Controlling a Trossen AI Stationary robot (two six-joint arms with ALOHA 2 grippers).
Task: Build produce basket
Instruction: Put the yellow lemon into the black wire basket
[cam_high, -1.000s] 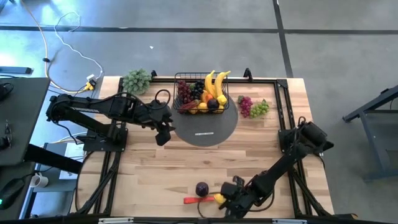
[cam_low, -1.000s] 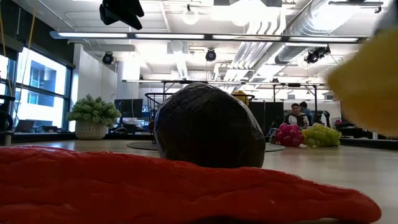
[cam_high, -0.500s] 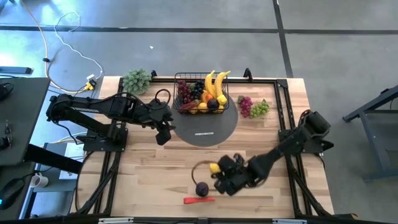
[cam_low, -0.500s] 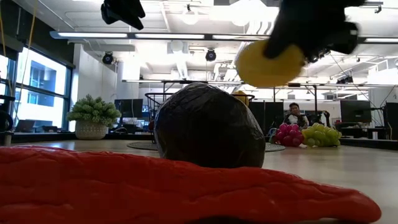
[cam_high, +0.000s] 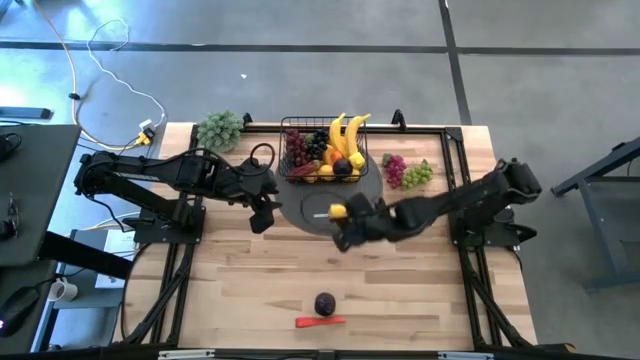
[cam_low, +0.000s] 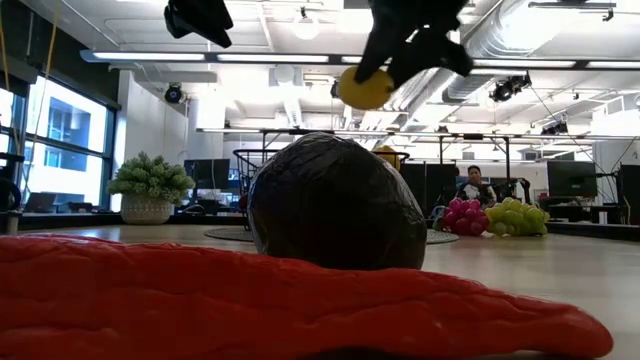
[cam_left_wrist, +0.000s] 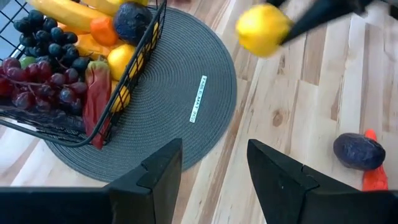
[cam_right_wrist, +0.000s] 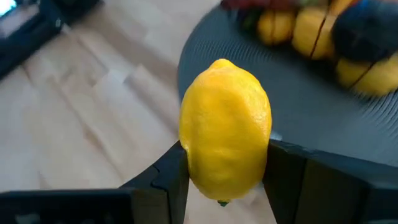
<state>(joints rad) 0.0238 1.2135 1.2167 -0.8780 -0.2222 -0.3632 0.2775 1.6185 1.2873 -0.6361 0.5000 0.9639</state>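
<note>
The black wire basket (cam_high: 318, 152) stands on the far part of a grey round mat (cam_high: 350, 215). It holds bananas, grapes, lemons and other produce. My right gripper (cam_high: 341, 215) hangs over the mat's near part, shut on a yellow lemon (cam_right_wrist: 225, 146). My left gripper (cam_left_wrist: 214, 168) hovers open and empty over the table beside the mat's left edge. A dark plum (cam_high: 325, 303) and a red chilli (cam_high: 320, 321) lie on the wood near the front edge. Red grapes (cam_high: 395, 168) and green grapes (cam_high: 418, 175) lie right of the basket. My right gripper pinches the lemon between its two fingers, on its two opposite sides (cam_right_wrist: 186, 163) about the middle. The fingers slant down, coming from the table's right side. The lemon (cam_low: 365, 88) is lifted clear, high above the mat.
A pale-green leafy bunch (cam_high: 220, 130) sits at the far left corner. Bare wood lies between the mat and the plum. The low view looks past the chilli (cam_low: 250, 300) and the plum (cam_low: 335, 200) into a room where a person sits far behind the table.
My right gripper has carried the lemon from the table's near edge, beside the chilli, up and toward the far edge, and has turned as it went. It is now over the mat's near part. The plum and the chilli have stayed in place.
</note>
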